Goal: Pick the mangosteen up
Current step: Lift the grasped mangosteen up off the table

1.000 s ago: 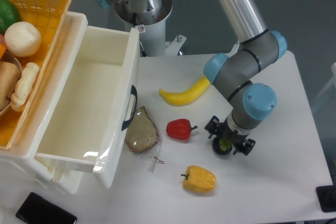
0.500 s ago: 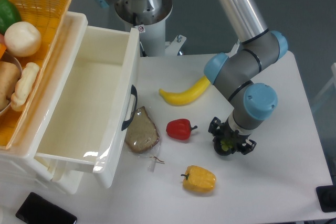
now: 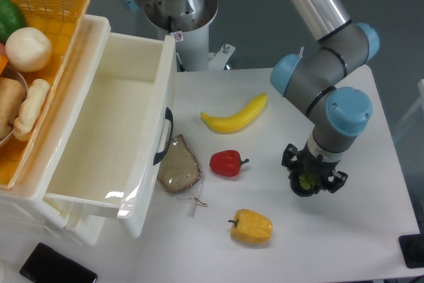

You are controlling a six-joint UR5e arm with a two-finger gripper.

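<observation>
The mangosteen (image 3: 305, 183) is a small dark round fruit with a green cap, seen between the fingers of my gripper (image 3: 308, 180) on the right side of the white table (image 3: 371, 230). The gripper points straight down and is shut on the fruit. The fruit is lifted clear of the table. The arm's grey and blue wrist (image 3: 338, 120) hangs right above it and hides the upper part of the gripper.
A red bell pepper (image 3: 226, 163), a yellow pepper (image 3: 252, 226), a banana (image 3: 234, 116) and a slice of bread (image 3: 179, 166) lie to the left. An open white drawer (image 3: 106, 130) and a basket of food (image 3: 33, 64) stand at the far left. A phone (image 3: 56, 266) lies at the front left.
The gripper closed on the mangosteen, then moved to the right and up with the fruit held between its fingers. The other items have not moved.
</observation>
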